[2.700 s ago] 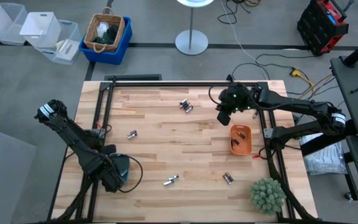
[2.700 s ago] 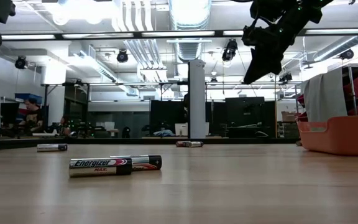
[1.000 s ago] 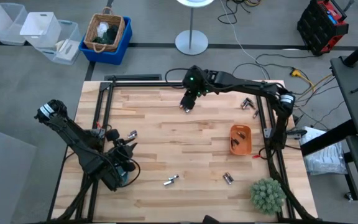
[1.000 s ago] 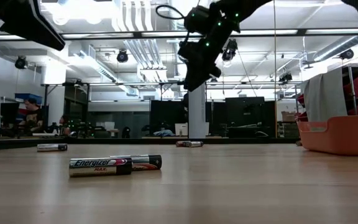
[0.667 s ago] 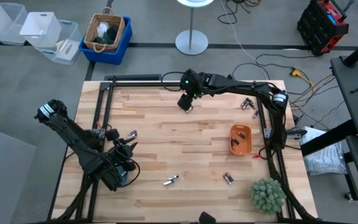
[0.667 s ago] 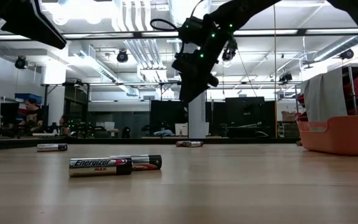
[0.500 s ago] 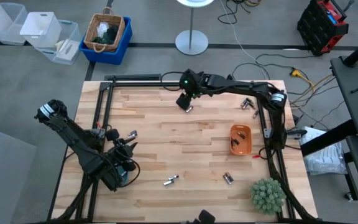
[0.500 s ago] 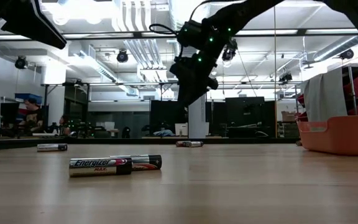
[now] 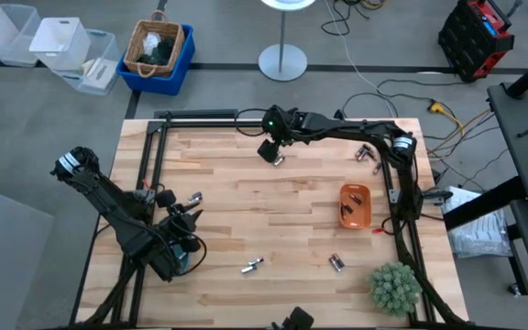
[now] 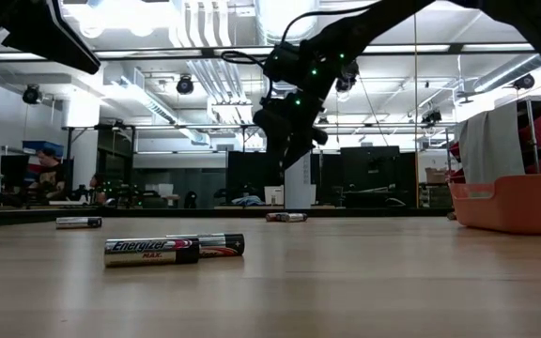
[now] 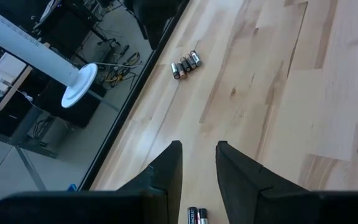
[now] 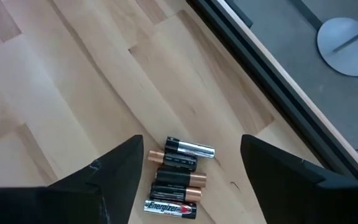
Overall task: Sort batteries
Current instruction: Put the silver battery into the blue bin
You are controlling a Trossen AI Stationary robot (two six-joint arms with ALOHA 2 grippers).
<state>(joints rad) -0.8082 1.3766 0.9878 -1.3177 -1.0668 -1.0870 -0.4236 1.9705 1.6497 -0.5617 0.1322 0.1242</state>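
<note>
Right gripper (image 9: 269, 152), dark two-finger type, hangs over the far-centre of the pale wood-plank table (image 9: 246, 220). Its fingers (image 12: 114, 171) are spread wide and hold nothing. Target is a cluster of five small silvery-and-black cylindrical batteries (image 12: 178, 178), lying side by side and touching, directly below and between the fingers. Their long axes run across the gap from one finger toward the other, so as they lie the fingers would close on their ends, not their sides. In the low view the gripper is above the wood, not yet down on it.

Left gripper (image 11: 197, 167) sits at the near-left of the table, fingers slightly parted and empty, well apart from this cluster; a pair of batteries (image 11: 194, 216) lies just beside it. The right arm is clearly nearer the cluster.

Orange plastic tray (image 9: 355, 205) stands right of centre; other batteries lie scattered along the near side.
</note>
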